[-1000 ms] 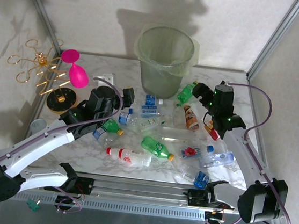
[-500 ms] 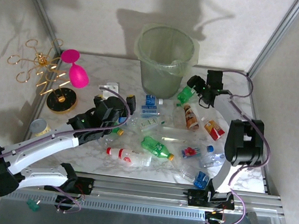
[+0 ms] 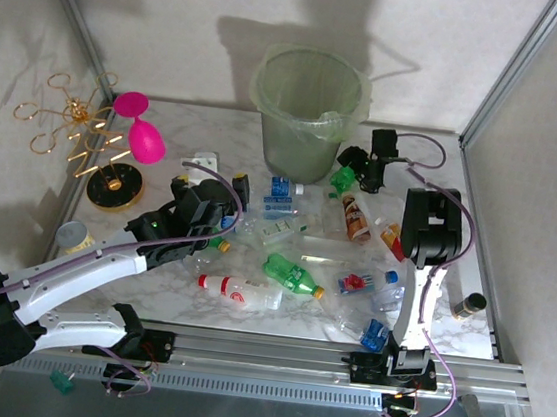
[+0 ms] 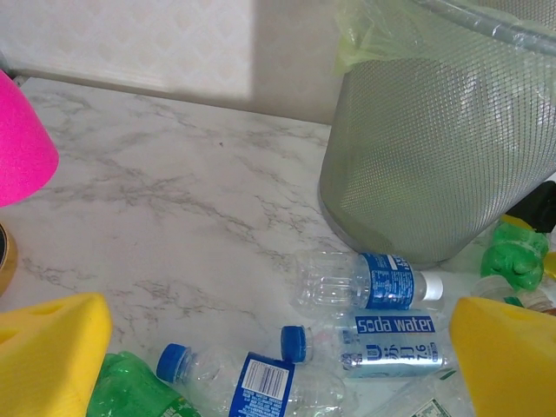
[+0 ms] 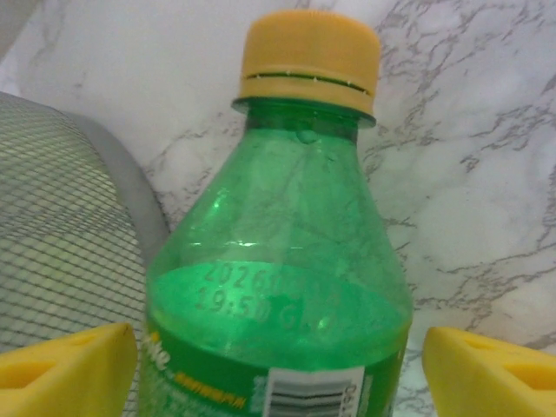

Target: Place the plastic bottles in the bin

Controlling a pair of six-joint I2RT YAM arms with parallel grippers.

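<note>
1. One green bottle point(image 5: 278, 261) is lying near the table's point(image 3: 207, 125) far edge, towards its far right corner, just beside the foot of the bin point(image 3: 297, 135).
2. It is showing clear green plastic, an orange-yellow cap point(image 5: 310, 54), a printed date on the shoulder and the top of a barcode label.
3. The right gripper point(image 5: 278, 369) is straddling its body, with the yellow pads point(image 5: 61, 369) spread either side and a sliver of gap each way (not pinching yet, as far as I can see).
4. Its long axis is running straight ahead of that hand, cap end farthest from the wrist, so the jaws are sitting across its width; I'd judge a squeeze is all that's needed.
5. The left gripper point(image 4: 278, 356) is hanging spread wide and empty over the bottles mid-table, well apart from the green one, so the right arm is plainly nearer.
</note>
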